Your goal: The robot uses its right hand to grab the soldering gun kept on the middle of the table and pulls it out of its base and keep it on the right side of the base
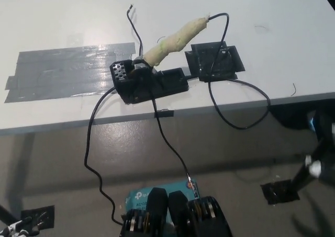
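1. Where the white table (261, 17) begins at the left, a broad patch of grey tape (68, 69) lies flat on it, stopping just short of the black base.
2. The base (149, 85) sits near the middle of the table, close to its near edge. It acts as the holder: the lower end of the soldering gun (175, 38) is seated in its left part, beside a small perforated plate.
3. The soldering gun is still in its base and nothing grips it. Its handle is wrapped in pale yellowish material. Its long axis runs diagonally, from the base at the lower left up to the upper right, tilted rather than flat. The cord end points up and right, and the working end points down into the base.
4. A dark cable (241, 126) leaves the gun's upper end, crosses a square of black tape (214, 61) just right of the base, and loops past the table's near edge. Two more cables drop from the base towards the floor.
5. At the far right, below the table edge and well apart from the gun, a blurred dark shape appears to be the right hand (322, 137). I cannot tell how its fingers are set.
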You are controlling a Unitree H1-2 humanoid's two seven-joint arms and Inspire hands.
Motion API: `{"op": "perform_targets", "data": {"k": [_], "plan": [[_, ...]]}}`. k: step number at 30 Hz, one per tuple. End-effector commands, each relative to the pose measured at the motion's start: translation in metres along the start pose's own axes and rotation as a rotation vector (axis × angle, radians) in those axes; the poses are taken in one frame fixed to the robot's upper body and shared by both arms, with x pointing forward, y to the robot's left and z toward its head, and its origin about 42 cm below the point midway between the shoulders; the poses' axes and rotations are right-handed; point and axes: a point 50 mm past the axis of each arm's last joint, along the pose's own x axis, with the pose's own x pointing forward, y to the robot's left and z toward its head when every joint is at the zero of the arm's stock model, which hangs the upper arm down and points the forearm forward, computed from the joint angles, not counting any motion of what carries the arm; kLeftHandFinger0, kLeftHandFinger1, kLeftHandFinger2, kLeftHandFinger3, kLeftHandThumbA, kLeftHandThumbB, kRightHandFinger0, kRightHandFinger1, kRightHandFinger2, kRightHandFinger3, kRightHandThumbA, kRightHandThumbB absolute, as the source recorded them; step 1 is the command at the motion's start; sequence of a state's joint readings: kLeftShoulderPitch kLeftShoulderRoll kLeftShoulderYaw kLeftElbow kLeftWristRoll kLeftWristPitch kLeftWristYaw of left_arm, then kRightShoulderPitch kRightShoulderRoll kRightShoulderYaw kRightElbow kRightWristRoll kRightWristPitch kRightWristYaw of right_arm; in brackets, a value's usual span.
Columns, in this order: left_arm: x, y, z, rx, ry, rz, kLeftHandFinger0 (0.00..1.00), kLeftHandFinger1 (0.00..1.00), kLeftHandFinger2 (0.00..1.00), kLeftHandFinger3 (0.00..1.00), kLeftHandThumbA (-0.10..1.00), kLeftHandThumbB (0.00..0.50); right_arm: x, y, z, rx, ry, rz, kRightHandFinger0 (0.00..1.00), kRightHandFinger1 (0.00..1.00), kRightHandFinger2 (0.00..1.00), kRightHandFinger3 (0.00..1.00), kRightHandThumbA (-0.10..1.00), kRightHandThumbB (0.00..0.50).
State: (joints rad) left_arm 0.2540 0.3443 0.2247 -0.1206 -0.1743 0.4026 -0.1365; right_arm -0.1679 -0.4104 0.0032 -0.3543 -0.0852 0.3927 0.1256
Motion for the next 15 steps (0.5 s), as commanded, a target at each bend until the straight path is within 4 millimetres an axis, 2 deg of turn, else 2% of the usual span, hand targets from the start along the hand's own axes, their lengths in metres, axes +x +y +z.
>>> {"op": "perform_targets", "data": {"k": [1,2,3,4,5,6,8,9,10,12,14,15], "plan": [[-0.006,0.002,0.007,0.062,-0.014,-0.03,0.5,0.56,0.66,0.79,0.57,0.253,0.059,-0.018,0.129,-0.252,-0.374,-0.137,1.0,1.0,1.0,1.0,0.63,0.292],[-0.006,0.002,0.007,0.065,-0.013,-0.031,0.51,0.58,0.68,0.8,0.57,0.26,0.065,-0.017,0.138,-0.258,-0.385,-0.143,1.0,1.0,1.0,1.0,0.64,0.292],[-0.006,-0.001,0.006,0.072,-0.008,-0.041,0.52,0.59,0.69,0.82,0.57,0.25,0.082,-0.013,0.166,-0.291,-0.433,-0.171,1.0,1.0,1.0,1.0,0.7,0.311],[-0.007,-0.002,0.006,0.08,-0.01,-0.043,0.53,0.6,0.72,0.84,0.58,0.232,0.089,-0.01,0.176,-0.315,-0.46,-0.183,1.0,1.0,1.0,1.0,0.71,0.32],[-0.007,-0.002,0.006,0.085,-0.01,-0.043,0.51,0.58,0.71,0.84,0.58,0.236,0.097,-0.006,0.186,-0.338,-0.484,-0.195,1.0,1.0,1.0,1.0,0.72,0.34],[-0.007,-0.002,0.006,0.083,-0.012,-0.044,0.5,0.57,0.69,0.83,0.58,0.255,0.116,0.008,0.212,-0.385,-0.524,-0.18,1.0,1.0,1.0,1.0,0.71,0.341],[-0.007,-0.001,0.006,0.085,-0.013,-0.044,0.5,0.56,0.68,0.83,0.58,0.261,0.122,0.012,0.22,-0.401,-0.532,-0.172,1.0,1.0,1.0,1.0,0.71,0.342],[-0.007,0.001,0.008,0.09,-0.013,-0.043,0.51,0.57,0.69,0.83,0.58,0.262,0.129,0.02,0.228,-0.411,-0.562,-0.16,1.0,1.0,1.0,1.0,0.69,0.341],[-0.007,0.003,0.007,0.091,-0.011,-0.045,0.5,0.58,0.69,0.81,0.57,0.266,0.143,0.038,0.241,-0.48,-0.617,-0.15,1.0,1.0,1.0,1.0,0.72,0.327],[-0.007,0.005,0.01,0.111,-0.022,-0.049,0.49,0.58,0.7,0.83,0.59,0.246,0.151,0.052,0.247,-0.531,-0.675,-0.179,1.0,1.0,1.0,1.0,0.67,0.317],[-0.006,0.006,0.01,0.108,-0.019,-0.052,0.5,0.58,0.7,0.83,0.59,0.252,0.159,0.065,0.248,-0.631,-0.749,-0.202,1.0,1.0,1.0,1.0,0.67,0.313],[-0.005,0.009,0.01,0.111,-0.009,-0.039,0.46,0.53,0.68,0.82,0.59,0.275,0.169,0.078,0.25,-0.786,-0.785,-0.193,1.0,1.0,1.0,1.0,0.73,0.326]]}}
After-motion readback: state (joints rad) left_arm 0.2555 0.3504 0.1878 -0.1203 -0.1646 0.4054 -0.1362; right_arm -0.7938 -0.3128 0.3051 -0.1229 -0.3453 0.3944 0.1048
